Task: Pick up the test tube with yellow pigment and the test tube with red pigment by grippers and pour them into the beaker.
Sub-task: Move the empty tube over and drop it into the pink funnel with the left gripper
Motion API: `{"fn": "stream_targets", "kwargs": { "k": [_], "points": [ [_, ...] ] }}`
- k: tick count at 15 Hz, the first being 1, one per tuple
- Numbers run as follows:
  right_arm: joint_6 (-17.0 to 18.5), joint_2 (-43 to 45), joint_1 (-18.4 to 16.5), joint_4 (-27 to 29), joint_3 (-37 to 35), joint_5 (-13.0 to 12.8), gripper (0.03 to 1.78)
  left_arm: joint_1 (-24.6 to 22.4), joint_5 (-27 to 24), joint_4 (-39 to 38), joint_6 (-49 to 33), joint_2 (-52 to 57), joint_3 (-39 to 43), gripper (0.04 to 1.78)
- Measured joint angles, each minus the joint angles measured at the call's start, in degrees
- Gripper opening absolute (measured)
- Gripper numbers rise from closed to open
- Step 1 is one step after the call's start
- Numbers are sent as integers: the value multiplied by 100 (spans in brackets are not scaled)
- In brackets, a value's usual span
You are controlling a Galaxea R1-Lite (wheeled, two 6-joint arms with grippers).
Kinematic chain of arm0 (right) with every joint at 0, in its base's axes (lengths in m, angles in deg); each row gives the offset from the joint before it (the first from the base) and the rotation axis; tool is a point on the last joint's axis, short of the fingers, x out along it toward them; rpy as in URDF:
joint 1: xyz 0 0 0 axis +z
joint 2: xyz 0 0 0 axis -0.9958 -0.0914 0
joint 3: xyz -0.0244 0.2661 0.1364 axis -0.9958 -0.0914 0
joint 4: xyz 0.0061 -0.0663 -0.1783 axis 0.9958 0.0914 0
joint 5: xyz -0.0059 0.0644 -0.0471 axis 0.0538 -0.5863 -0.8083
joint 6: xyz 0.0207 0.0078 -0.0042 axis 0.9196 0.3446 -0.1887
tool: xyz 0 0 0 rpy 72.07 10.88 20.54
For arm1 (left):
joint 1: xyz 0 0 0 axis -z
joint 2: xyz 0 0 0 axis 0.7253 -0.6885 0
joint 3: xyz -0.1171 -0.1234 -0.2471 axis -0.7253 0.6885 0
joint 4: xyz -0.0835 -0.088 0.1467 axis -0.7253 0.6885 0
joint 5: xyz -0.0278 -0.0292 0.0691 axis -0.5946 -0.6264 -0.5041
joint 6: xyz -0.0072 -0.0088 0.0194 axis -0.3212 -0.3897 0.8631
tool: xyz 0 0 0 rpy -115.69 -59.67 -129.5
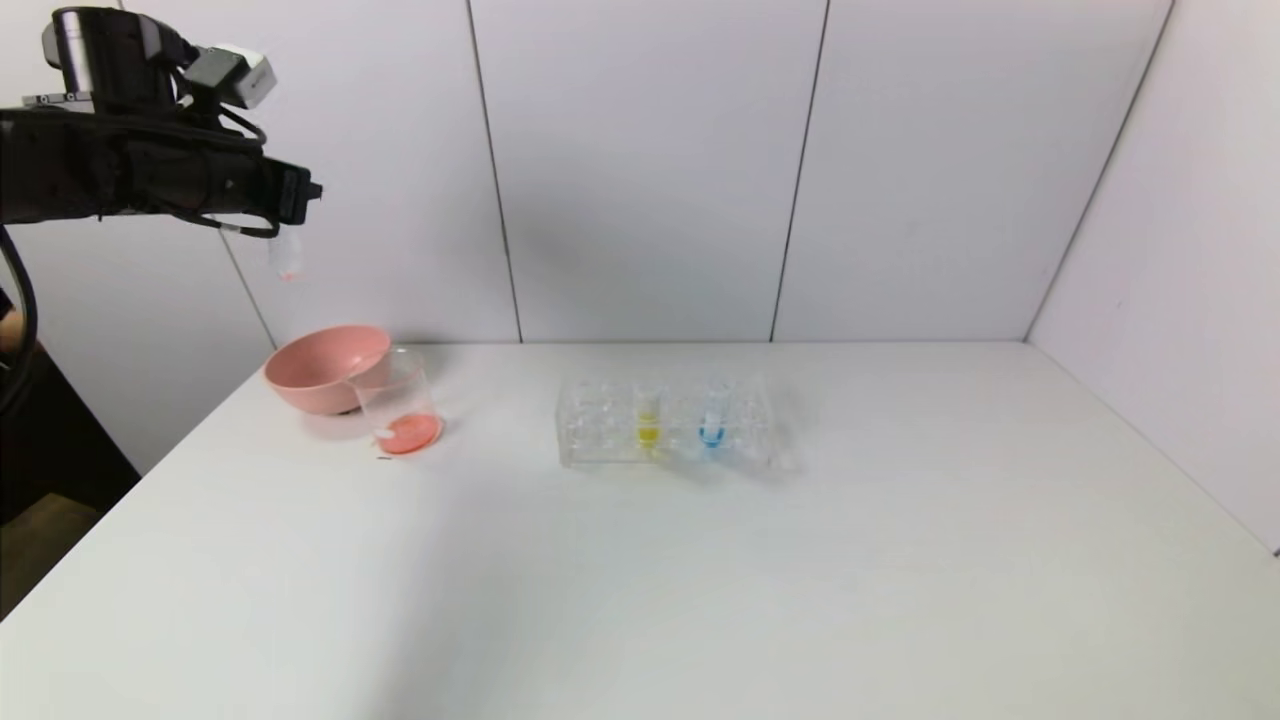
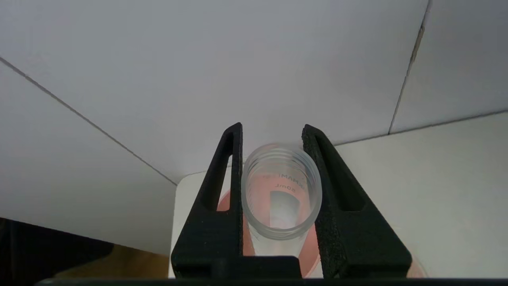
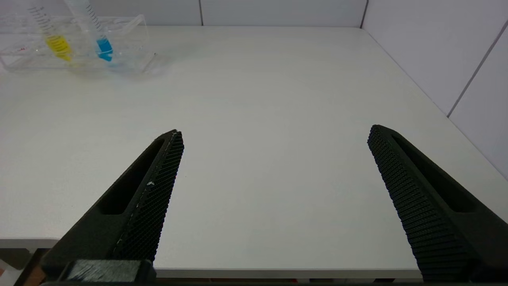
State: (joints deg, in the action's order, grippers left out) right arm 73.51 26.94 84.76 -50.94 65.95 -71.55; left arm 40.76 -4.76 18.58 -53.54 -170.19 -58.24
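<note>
The left end effector [image 1: 290, 200] is raised high above the worktop [image 1: 700, 560], over its left side. Its two fingers [image 2: 230, 186] are closed tight on the red tube [image 1: 285, 255], which hangs below them with its rounded bottom down and only a faint trace of red at the tip. From the left wrist camera the tube's [image 2: 281, 190] open threaded mouth faces the lens, pinched between both fingers, and looks nearly empty.

Well below this end effector, and a little to its right, stands the beaker [image 1: 400, 400], upright on the worktop with a pool of red-orange liquid at its bottom. A pink bowl [image 1: 325, 368] sits just beside the beaker, on the side nearer the wall, and appears to touch it or nearly so; which, I cannot tell.

Further to the right of the left end effector, well apart from the beaker, a clear rack [image 1: 600, 425] rests on the worktop. The yellow tube [image 1: 648, 415] stands upright in it, and a blue tube [image 1: 711, 418] stands beside that, both untouched.

The right end effector [image 3: 274, 137] is low at the near edge of the worktop, fingers spread wide with nothing between them. From it, the rack [image 3: 131, 43] lies well ahead and off to its left, the yellow tube [image 3: 55, 39] and blue tube [image 3: 101, 41] leaning in it.
</note>
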Motion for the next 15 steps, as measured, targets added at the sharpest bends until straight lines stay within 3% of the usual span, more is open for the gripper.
{"fn": "stream_targets", "kwargs": {
  "k": [7, 15],
  "points": [
    [0, 0, 0, -1, 0, -2, 170, -112, 44, -1636, -1580, -360, 997, 52],
    [0, 0, 0, -1, 0, -2, 170, -424, 41, -2196, -1680, -983, 1430, 52]
  ]
}}
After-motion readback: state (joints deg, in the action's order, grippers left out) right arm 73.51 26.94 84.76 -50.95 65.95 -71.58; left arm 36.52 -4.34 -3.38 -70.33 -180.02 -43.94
